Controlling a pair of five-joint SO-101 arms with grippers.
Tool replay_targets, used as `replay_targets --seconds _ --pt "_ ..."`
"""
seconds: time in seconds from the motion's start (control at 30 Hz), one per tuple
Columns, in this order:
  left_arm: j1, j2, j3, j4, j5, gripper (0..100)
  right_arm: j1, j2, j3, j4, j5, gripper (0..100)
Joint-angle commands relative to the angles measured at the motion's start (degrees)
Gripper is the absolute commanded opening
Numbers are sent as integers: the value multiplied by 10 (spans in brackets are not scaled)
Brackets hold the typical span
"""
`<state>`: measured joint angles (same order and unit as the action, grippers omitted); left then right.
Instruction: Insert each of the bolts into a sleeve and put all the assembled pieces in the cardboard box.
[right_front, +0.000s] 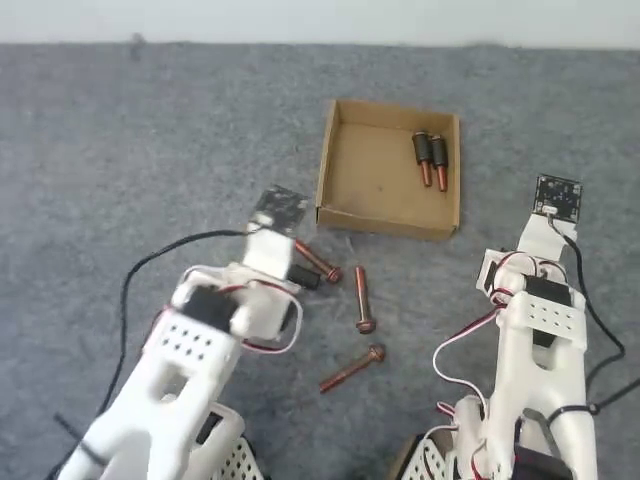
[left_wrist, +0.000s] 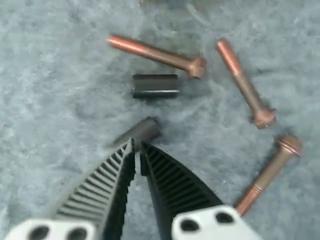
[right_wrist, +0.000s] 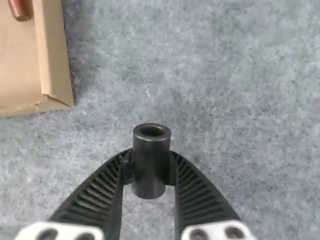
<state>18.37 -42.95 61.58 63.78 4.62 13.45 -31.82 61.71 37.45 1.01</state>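
So my right end effector (right_wrist: 151, 160) is clamping a black sleeve (right_wrist: 151, 141) upright between its fingers, with the open bore facing the wrist camera. It's hanging over the grey counter (right_wrist: 240, 75), just off a corner of the cardboard box (right_wrist: 50, 65). My left end effector (left_wrist: 136, 146) is sitting low over the counter with its jaws pretty much together and gripping nothing. A second sleeve (left_wrist: 142, 131) is lying right off its tips, and I can't tell if they're actually touching it. A third sleeve (left_wrist: 155, 86) is lying on its side just past that one, right beside one bolt (left_wrist: 157, 54). Another bolt (left_wrist: 246, 84) and a third bolt (left_wrist: 267, 175) are lying loose nearby, each apart from the others and none in a sleeve. In the high view two assembled pieces (right_front: 423, 150) are lying side by side in the far corner of the box — heads pointing at the back wall.
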Motion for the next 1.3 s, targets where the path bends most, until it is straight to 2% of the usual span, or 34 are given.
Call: replay_targets --seconds 0.0,0.23,0.37,0.5,0.7,0.9,1.13,1.27 --pt "69 41 -47 4 -5 19 6 -3 -5 -15 6 6" --pt "251 46 -48 -11 -4 20 6 -3 -6 -15 6 6" --pt "303 50 -39 -49 -4 20 6 -3 -7 -15 6 6" --pt "313 50 -14 -88 -4 31 6 -3 -7 -15 6 6" --pt "313 51 17 -111 -3 118 5 -3 -11 -16 6 6" --pt "313 51 52 -150 -3 118 5 -3 -11 -15 6 6" --pt "312 53 53 -154 -2 118 5 -3 -11 -15 6 6" --pt "312 112 43 -179 26 118 5 -3 -11 -15 6 6"
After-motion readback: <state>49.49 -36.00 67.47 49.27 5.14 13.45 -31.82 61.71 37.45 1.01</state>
